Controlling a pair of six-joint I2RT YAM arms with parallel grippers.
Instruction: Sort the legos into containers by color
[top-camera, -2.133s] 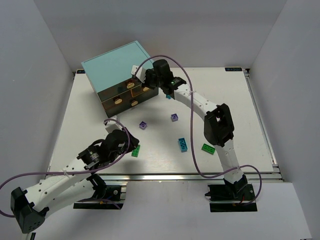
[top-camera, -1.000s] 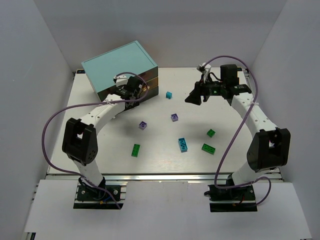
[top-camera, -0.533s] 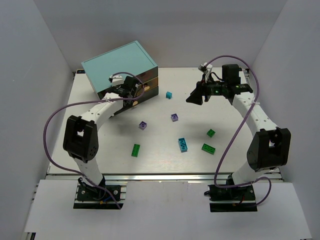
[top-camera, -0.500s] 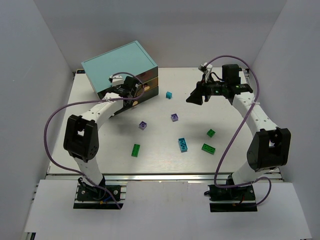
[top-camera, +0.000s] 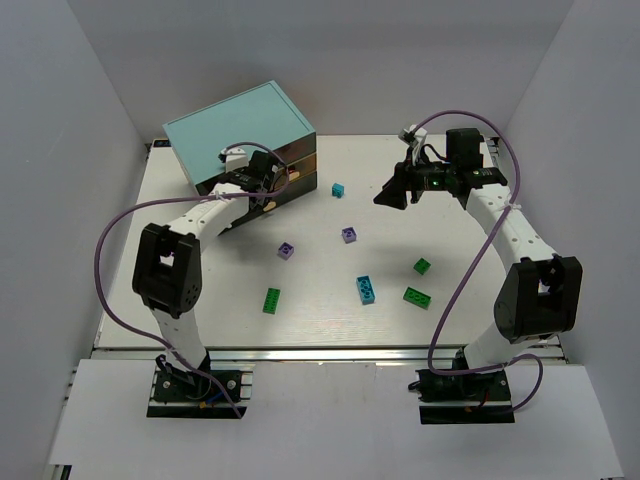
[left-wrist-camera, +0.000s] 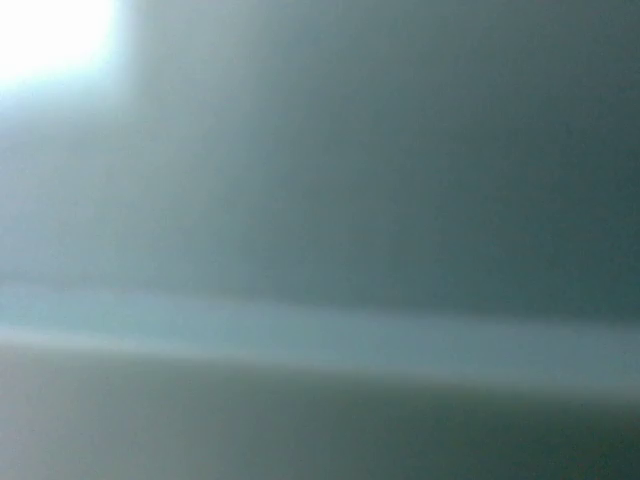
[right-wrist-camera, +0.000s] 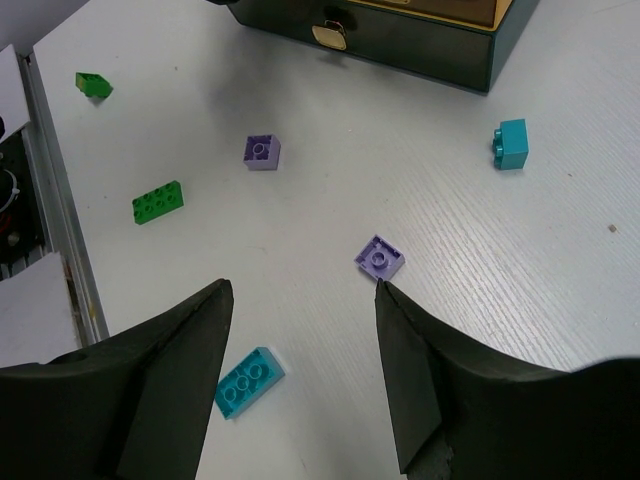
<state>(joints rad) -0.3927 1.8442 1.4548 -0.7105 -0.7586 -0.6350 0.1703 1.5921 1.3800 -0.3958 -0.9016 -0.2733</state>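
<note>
White table (top-camera: 330, 320), legos (top-camera: 366, 289) strewn mid-frame. Right claw (right-wrist-camera: 302, 290) upper right, partly open, empty. Left claw (top-camera: 264, 180) against cabinet (top-camera: 240, 120), opening untellable; may shove cabinet, pressing blind.

White arms (top-camera: 208, 210), black joints (top-camera: 168, 272), purple cables (top-camera: 98, 270)

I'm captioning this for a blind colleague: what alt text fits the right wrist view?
The right gripper hangs open and empty above a white table strewn with legos: two purple, two cyan, two green. The cabinet front, with one cream knob, lines the top edge.
</note>
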